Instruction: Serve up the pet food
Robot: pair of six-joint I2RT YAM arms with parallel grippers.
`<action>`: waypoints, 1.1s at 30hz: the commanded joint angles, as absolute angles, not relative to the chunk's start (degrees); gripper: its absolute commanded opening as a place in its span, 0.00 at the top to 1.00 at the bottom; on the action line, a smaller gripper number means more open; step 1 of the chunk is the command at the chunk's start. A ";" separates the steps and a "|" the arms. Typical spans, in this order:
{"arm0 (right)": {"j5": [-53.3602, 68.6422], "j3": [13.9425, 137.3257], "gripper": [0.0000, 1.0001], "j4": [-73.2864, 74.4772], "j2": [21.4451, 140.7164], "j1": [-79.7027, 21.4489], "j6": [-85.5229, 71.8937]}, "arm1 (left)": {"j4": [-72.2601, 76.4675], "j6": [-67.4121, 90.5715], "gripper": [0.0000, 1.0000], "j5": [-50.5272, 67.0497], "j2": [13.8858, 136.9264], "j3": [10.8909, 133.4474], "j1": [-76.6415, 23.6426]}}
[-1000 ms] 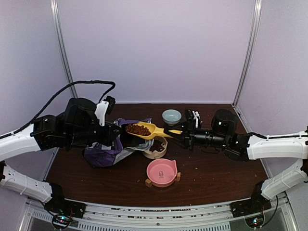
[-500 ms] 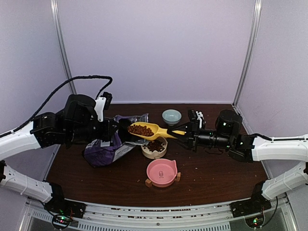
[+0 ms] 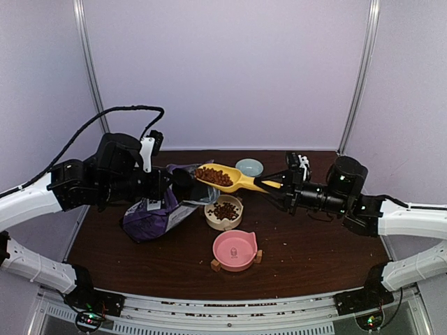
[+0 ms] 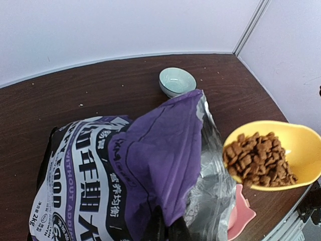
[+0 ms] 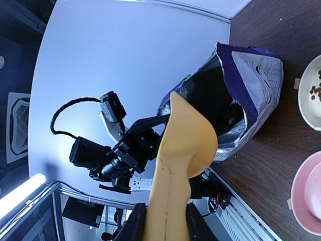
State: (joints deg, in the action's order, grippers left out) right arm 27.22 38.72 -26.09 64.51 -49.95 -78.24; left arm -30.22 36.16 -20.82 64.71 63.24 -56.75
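Right claw (image 3: 271,185) was closed part-way around the handle of a yellow scoop (image 3: 230,179), both fingers pressed on the handle's sides in the right wrist view (image 5: 163,227). The scoop was held in the air, roughly level, its head pointing toward the left arm. The pet food (image 3: 214,176) sat heaped in the scoop's head: small dark reddish-brown dry pellets, many loose pieces, filling most of the head in the left wrist view (image 4: 258,158). Just beside the scoop's head was the open mouth of a purple-and-white printed bag (image 3: 155,215), silver lining showing inside the mouth; what lay down in the bag could not be made out. Left claw (image 3: 174,187) was fully closed, pinching the bag's purple top edge and holding the mouth up, with its dark fingers (image 4: 159,232) at the bottom of its own view. Below the scoop, from the top view, stood a cream bowl (image 3: 207,213) with more of the same pellets covering its bottom. Nearer the arm bases was a pink bowl (image 3: 218,248) on small wooden feet, close to the cream bowl but apart from it. A small pale blue-green bowl (image 3: 249,168) stood at the back. All were on a dark brown table (image 3: 314,244).
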 commanded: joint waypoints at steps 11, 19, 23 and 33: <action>25.35 34.78 0.88 -23.67 57.31 -42.97 -76.64 | -29.07 37.28 1.00 -23.12 64.08 64.34 -55.99; 25.19 31.97 0.88 -23.67 57.05 -40.41 -76.20 | -29.31 37.11 1.00 -23.12 63.91 64.59 -55.99; 24.88 31.48 0.88 -22.02 59.19 -40.27 -73.91 | -29.27 36.81 1.00 -23.15 63.99 64.81 -55.98; 24.02 31.28 0.88 -19.86 65.47 -40.25 -69.28 | -29.62 36.58 1.00 -23.07 63.47 64.81 -55.94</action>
